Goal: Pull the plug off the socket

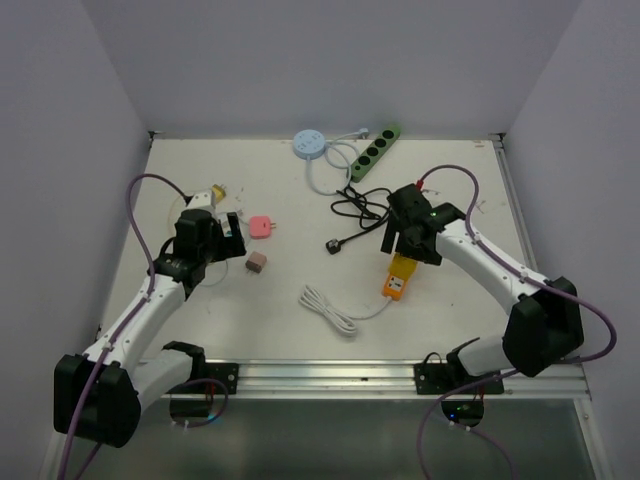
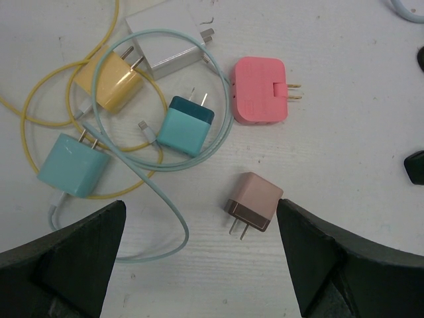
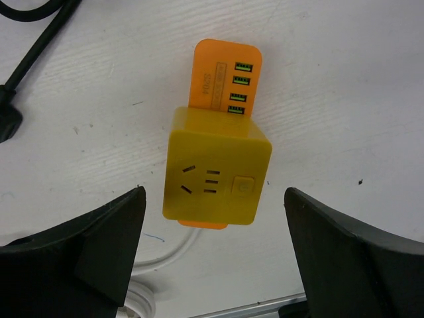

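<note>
On the right half of the counter (image 1: 250, 330), the right fingers (image 3: 86, 258) hang spread wide above the yellow socket cube (image 3: 218, 169), one on each side of it and neither touching it. The cube sits on an orange USB base whose long axis runs between the fingers, from the counter's near edge toward the far one. Its outlet face is turned up and bare. The black plug (image 1: 335, 246) lies flat on the counter well clear of the cube, toward the counter's middle, and its black cord (image 1: 355, 208) loops off toward the far edge. Judging by that gap, the plug is already off the socket and the right arm looks to be starting to close its fingers. The plug lies on the inner side of the right fingers, and they are nearer to it than the left fingers (image 2: 66, 265). Those are fully apart and empty over a cluster of small chargers near the left edge, with the brown charger (image 2: 254, 202) between them. The way the plug's pins point cannot be made out.
</note>
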You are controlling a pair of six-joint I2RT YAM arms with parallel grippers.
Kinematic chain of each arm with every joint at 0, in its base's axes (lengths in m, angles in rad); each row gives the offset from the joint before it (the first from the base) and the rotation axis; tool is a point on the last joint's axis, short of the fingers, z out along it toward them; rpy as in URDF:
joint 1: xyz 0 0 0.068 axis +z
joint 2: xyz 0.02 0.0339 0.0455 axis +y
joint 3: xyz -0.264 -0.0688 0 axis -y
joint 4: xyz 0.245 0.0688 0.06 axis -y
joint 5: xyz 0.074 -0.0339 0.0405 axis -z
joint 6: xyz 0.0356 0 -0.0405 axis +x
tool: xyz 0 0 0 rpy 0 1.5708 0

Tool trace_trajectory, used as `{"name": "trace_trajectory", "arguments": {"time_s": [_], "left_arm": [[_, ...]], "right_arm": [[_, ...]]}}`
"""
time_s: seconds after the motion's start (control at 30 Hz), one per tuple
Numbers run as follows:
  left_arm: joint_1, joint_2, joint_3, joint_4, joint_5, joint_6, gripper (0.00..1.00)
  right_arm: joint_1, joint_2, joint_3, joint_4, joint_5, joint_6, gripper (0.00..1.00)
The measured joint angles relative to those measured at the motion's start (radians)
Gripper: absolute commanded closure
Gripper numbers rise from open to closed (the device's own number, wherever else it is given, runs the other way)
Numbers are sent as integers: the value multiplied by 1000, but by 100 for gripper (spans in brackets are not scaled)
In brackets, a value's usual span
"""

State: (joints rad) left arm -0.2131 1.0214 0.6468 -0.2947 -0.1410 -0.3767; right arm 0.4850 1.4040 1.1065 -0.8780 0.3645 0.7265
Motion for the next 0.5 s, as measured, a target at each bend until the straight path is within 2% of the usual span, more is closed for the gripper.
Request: {"name": "trace_trajectory", "arguments": {"time_s": [0.1, 0.2, 0.23, 0.33, 0.43, 0.5], "left_arm": [[0, 0, 0, 1, 0, 3, 1], [0, 0, 0, 2, 0, 3, 1], [0, 0, 0, 2, 0, 3, 1], [0, 0, 0, 2, 0, 3, 1], [0, 0, 0, 2, 5, 3, 1], [-1, 0, 0, 2, 8, 3, 1]], "right_arm": [[-1, 58, -8, 33, -24, 21, 25], [-2, 113, -17, 54, -43, 28, 45], [-2, 123, -13, 55, -45, 29, 56], [0, 128, -11, 83, -66, 14, 72], [27, 146, 6, 98, -72, -13, 85], [63, 176, 35, 102, -76, -39, 89]]}}
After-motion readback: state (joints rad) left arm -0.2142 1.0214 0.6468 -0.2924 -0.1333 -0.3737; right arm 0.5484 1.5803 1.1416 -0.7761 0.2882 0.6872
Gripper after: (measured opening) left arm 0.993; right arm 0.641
